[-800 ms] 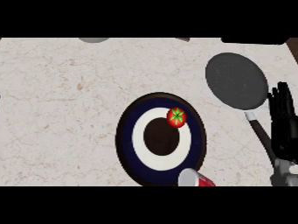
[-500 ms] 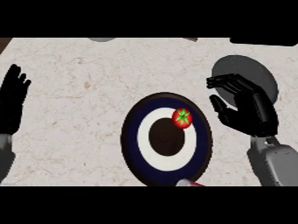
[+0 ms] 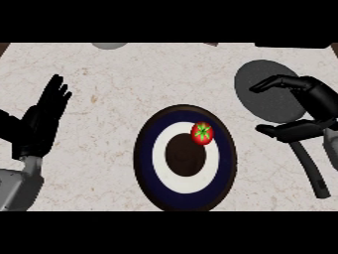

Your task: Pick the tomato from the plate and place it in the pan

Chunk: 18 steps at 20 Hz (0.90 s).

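Pale marbled counter (image 3: 128, 84) fills almost all of my head view, with a strip of dark wood showing at the upper corners. On it, at about 6 o'clock from the centre, lies the plate (image 3: 146, 163), a tall dark-blue oval with a white ring and a dark brown middle. At 2 o'clock sits the pan (image 3: 263, 94), a flat grey disc whose dark handle (image 3: 310, 171) runs down toward 5 o'clock along the right edge.

My left hand (image 3: 34, 130) shows at 9 o'clock, well apart from the plate, fingers straight and pointing up toward 12, thumb spread out to the side; it holds nothing and is resting. Its grey forearm (image 3: 7, 188) enters at 7 o'clock.

My right hand (image 3: 314, 106) is at 3 o'clock, over the right side of the pan and the top of the handle. The fingers are bent over at the top and point back toward 9 o'clock, the thumb reaches the same way below them, and the gap between them is wide with only the pan's surface showing in it; nothing is gripped.

The tomato (image 3: 202, 133), red with a green star on top, rests on the plate's white ring at the plate's 1 o'clock, between the plate's centre and the right hand, clear of both hands.

A grey rounded shape (image 3: 110, 45) is cut off at 11 o'clock.
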Each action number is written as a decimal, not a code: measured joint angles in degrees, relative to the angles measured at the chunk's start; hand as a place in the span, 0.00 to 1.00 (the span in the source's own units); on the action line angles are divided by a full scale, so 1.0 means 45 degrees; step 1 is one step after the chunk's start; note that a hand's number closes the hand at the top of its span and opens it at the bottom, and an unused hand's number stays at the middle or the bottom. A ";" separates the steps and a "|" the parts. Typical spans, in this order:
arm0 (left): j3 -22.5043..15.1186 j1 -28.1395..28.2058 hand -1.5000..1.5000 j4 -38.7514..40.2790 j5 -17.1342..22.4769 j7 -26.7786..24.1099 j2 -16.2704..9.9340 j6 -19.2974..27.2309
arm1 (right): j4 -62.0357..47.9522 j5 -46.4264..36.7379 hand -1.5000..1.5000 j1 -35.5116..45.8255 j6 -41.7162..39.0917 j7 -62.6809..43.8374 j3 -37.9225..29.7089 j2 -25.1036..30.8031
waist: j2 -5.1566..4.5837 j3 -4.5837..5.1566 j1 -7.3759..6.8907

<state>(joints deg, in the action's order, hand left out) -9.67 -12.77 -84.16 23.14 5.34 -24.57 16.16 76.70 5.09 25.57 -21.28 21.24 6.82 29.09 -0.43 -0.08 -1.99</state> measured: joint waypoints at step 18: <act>0.0105 0.0395 0.50 -0.0811 -0.0440 0.0523 0.0305 -0.0076 | -0.2765 -0.5943 0.00 0.5588 -0.1464 0.0697 0.3032 0.0117 | 0.0080 0.0026 0.0151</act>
<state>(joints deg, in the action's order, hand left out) -9.20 -11.00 -87.81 21.16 7.70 -23.20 15.82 64.25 -21.66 50.72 -27.87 24.38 20.46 29.61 -0.07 0.04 -1.31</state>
